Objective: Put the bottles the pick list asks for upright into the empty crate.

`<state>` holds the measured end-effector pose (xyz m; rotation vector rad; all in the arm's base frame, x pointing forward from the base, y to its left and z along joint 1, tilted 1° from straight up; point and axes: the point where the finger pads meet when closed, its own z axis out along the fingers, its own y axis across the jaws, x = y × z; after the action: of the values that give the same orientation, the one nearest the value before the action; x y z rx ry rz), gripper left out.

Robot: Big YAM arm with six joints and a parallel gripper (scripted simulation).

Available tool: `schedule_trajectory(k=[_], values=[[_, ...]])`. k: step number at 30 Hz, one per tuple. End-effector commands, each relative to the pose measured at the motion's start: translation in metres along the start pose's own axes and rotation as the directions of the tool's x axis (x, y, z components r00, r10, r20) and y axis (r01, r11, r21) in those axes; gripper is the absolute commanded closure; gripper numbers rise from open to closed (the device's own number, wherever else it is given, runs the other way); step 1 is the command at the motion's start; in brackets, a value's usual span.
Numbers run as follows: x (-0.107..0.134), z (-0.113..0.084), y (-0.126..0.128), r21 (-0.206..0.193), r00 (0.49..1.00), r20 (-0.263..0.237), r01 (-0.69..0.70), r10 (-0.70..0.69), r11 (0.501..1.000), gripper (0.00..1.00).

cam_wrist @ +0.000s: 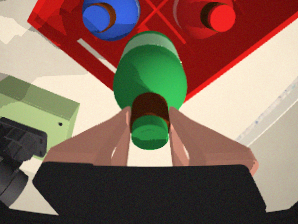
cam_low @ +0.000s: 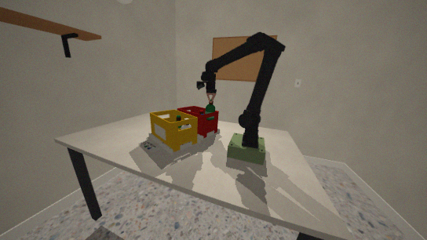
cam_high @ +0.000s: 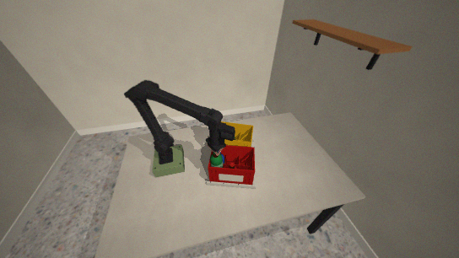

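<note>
My gripper [cam_high: 217, 151] [cam_low: 211, 101] [cam_wrist: 149, 113] is shut on the neck of a green bottle [cam_high: 217, 159] [cam_low: 210, 107] [cam_wrist: 150, 75], upright and partly raised above the rim of the red crate [cam_high: 215, 177] [cam_low: 204, 126] [cam_wrist: 210, 55], at its corner nearest the arm base. A blue bottle [cam_high: 224, 159] [cam_wrist: 120, 25] and a red-capped bottle [cam_high: 232, 164] [cam_low: 202, 112] [cam_wrist: 192, 22] stand in the red crate. The yellow crate [cam_high: 245, 128] [cam_low: 186, 137] holds a green-capped bottle [cam_low: 178, 118]; its other contents are unclear. The pick list [cam_low: 148, 145] lies beside the yellow crate, too small to read.
The two crates stand close together on the table [cam_high: 287, 177] [cam_low: 118, 129]. The arm's green base block [cam_high: 169, 165] [cam_low: 246, 153] [cam_wrist: 45, 107] stands to one side of them. A wooden shelf [cam_high: 350, 35] [cam_low: 47, 27] is on the wall. A pale strip [cam_high: 230, 185] lies along the red crate's front.
</note>
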<state>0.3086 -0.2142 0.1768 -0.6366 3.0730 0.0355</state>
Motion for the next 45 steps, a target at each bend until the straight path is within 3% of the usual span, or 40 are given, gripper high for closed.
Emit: schedule_trajectory(k=[1, 29, 45], values=[[-0.003, -0.053, -0.016, 0.076, 0.999, 0.040, -0.004, 0.001, 0.997, 1.00], [-0.001, -0.096, -0.013, 0.076, 0.999, 0.040, -0.001, -0.002, 0.997, 1.00], [-0.003, -0.111, -0.015, 0.071, 0.999, 0.037, 0.000, -0.003, 0.997, 1.00]])
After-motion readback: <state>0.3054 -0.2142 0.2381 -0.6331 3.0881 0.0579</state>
